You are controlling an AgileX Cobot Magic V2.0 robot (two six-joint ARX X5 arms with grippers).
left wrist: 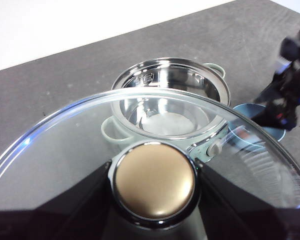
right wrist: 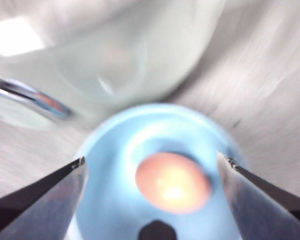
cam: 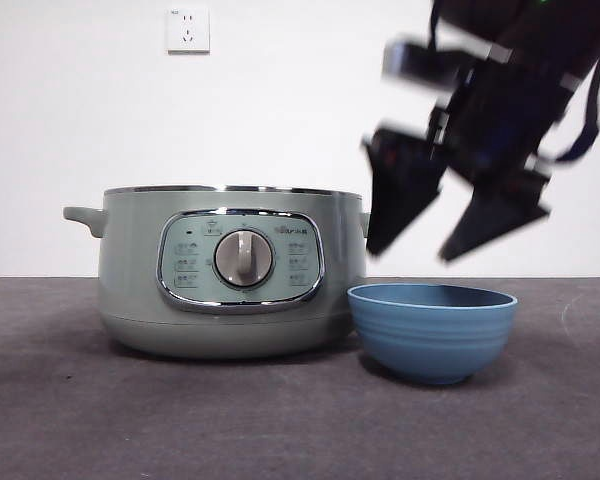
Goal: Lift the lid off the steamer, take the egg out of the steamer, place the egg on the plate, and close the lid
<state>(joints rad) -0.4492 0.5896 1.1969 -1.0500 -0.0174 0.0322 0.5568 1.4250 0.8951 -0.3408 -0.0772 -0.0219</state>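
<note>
The pale green steamer (cam: 230,280) stands open with no lid on it; its shiny inside (left wrist: 165,90) shows below in the left wrist view. My left gripper (left wrist: 154,172) is shut on the knob (left wrist: 154,187) of the glass lid (left wrist: 65,150), held high above the pot. The blue plate (cam: 432,330) sits just right of the steamer. An orange-brown egg (right wrist: 172,182) lies inside the plate (right wrist: 110,200); the front view hides it behind the rim. My right gripper (cam: 412,250) hangs open just above the plate, its jaws (right wrist: 152,160) apart on either side of the egg, touching nothing.
A dark grey table (cam: 80,420) carries both things, with a white wall behind and a wall socket (cam: 188,28) at the upper left. The right arm (left wrist: 285,95) shows blurred beside the plate in the left wrist view.
</note>
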